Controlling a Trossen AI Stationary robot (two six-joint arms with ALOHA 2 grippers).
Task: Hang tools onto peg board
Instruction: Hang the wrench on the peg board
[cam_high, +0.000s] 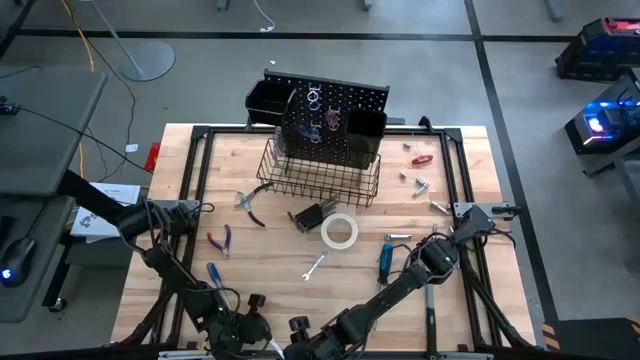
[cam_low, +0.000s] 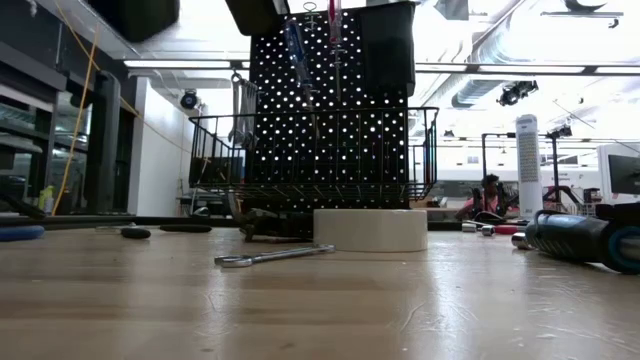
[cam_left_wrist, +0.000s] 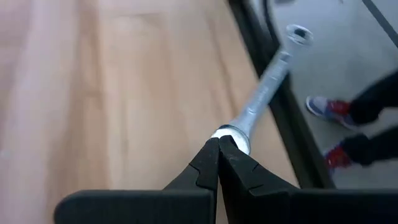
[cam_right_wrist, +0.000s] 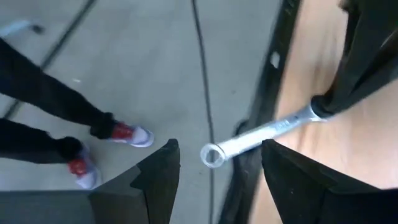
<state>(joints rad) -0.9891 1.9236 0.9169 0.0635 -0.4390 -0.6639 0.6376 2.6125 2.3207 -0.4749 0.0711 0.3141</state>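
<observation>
My left gripper is shut on one end of a silver wrench by the table's near edge, low in the high view. The wrench's ring end sticks out past the table edge over the floor. My right gripper is open, its fingers on either side of that ring end without touching it. The black peg board stands upright at the table's far side with tools hanging on it. My left gripper pinches the wrench's near end between its two fingertips. The wrench runs on past the fingertips, roughly in line with the fingers. It is lifted clear of the table, and its ring end is free beyond the table's edge.
A wire basket hangs on the peg board's front. On the table lie a white tape roll, a small wrench, a blue screwdriver, pliers and a black tool. A person's shoes are on the floor beside the near edge.
</observation>
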